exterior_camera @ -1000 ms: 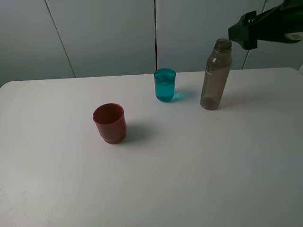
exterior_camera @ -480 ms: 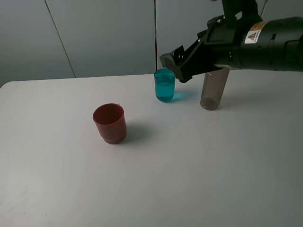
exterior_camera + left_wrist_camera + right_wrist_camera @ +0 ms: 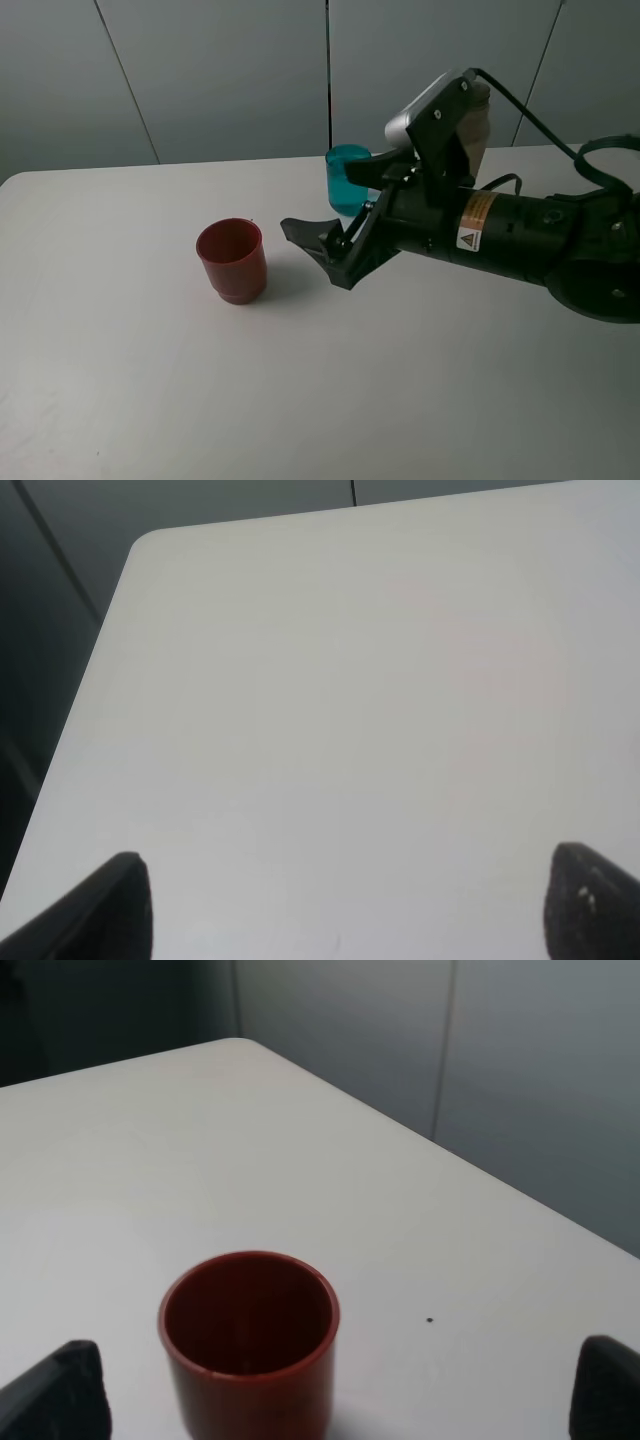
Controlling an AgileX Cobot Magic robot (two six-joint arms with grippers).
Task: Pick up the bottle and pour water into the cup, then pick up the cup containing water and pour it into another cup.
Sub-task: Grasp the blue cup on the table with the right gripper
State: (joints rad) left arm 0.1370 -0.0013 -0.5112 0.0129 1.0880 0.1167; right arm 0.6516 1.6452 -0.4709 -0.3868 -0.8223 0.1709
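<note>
- The right gripper (image 3: 318, 198) is hanging well above the table (image 3: 120, 400) with its jaws spread wide and nothing between them, aiming at the red cup (image 3: 232, 260).
- In the right wrist view the red cup is sitting upright, between the two fingertips, nearer the left one but apart from both, and its inside is looking dry.
- The teal cup (image 3: 345, 175) is standing upright toward the back of the table, just behind the right arm (image 3: 500, 235).
- The bottle (image 3: 480, 135) is standing farther right, behind the same arm.
- The left gripper (image 3: 350, 910) is also standing open, holding nothing, over bare table near a corner.
- The teal cup is looking like thin, smooth plastic: probably light, a little springy and slippery.
- With water in it, it would likely be slopping at any tilt.
- A gentle side grip around the middle of its wall, kept level, is seeming safest to me.
- The arm is covering the teal cup's right side, so its water level is hard to judge.
- Only a strip of the bottle is showing; its base and part of its neck are hidden.
- Neither wrist view is showing the teal cup or the bottle.
</note>
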